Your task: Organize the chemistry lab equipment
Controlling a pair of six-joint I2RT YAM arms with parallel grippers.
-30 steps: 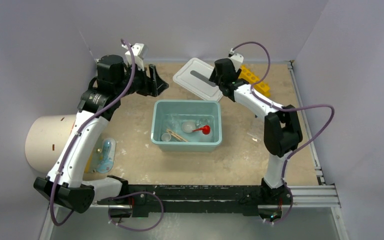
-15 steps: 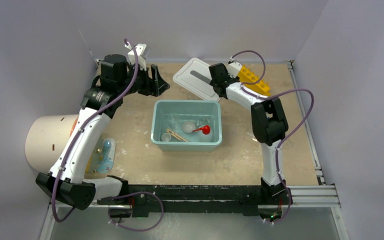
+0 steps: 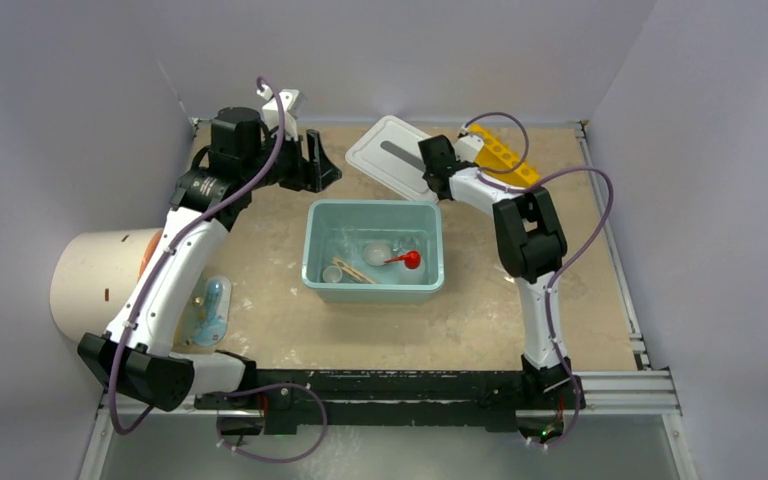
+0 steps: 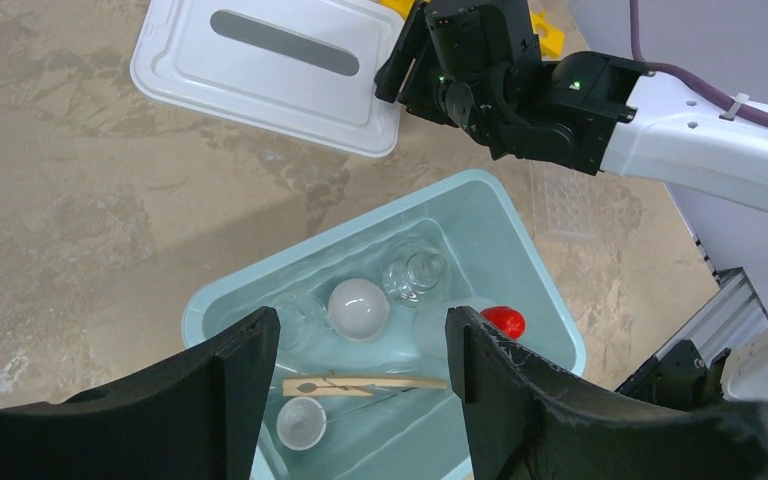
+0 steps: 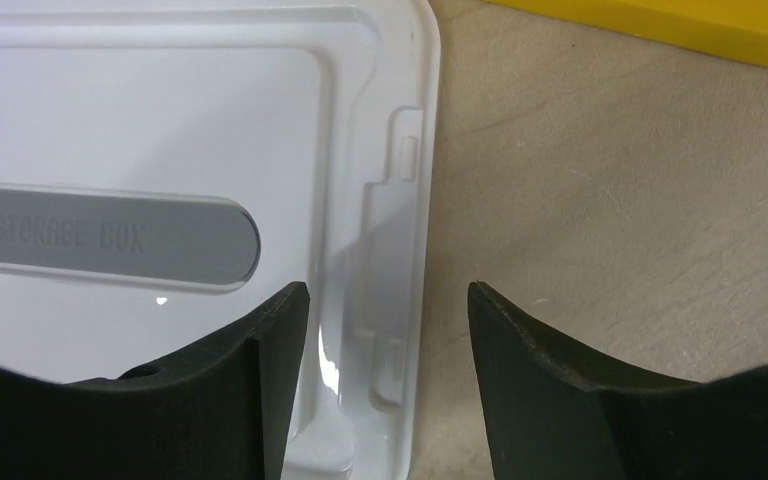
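Observation:
The teal tub point(image 3: 374, 204) stands mid-table. In it lie a white bowl point(image 4: 358, 308), a clear bottle point(image 4: 415, 272), a red nozzle point(image 4: 503, 321), a wooden peg point(image 4: 360, 385) and a smaller bowl point(image 4: 302, 422). My left gripper point(image 4: 360, 320) hangs open and empty above and behind the tub, at the back left point(image 3: 320, 170). The white lid point(image 3: 390, 155) lies flat behind the tub. My right gripper point(image 5: 388, 292) is open, low over the lid's point(image 5: 160, 120) right edge, one finger over the lid and one over the table. From above the right gripper point(image 3: 428, 170) is at that edge.
A yellow block point(image 3: 505, 155) lies behind the right gripper at the back right. A big cream cylinder point(image 3: 95, 280) sits at the left edge, with a clear packet holding a blue piece point(image 3: 210, 305) beside it. A clear plastic tray point(image 4: 568, 200) rests right of the tub.
The right arm has come down, lowering its gripper over the lid's right edge, with the jaws a little narrower. The left gripper has drifted slightly right.

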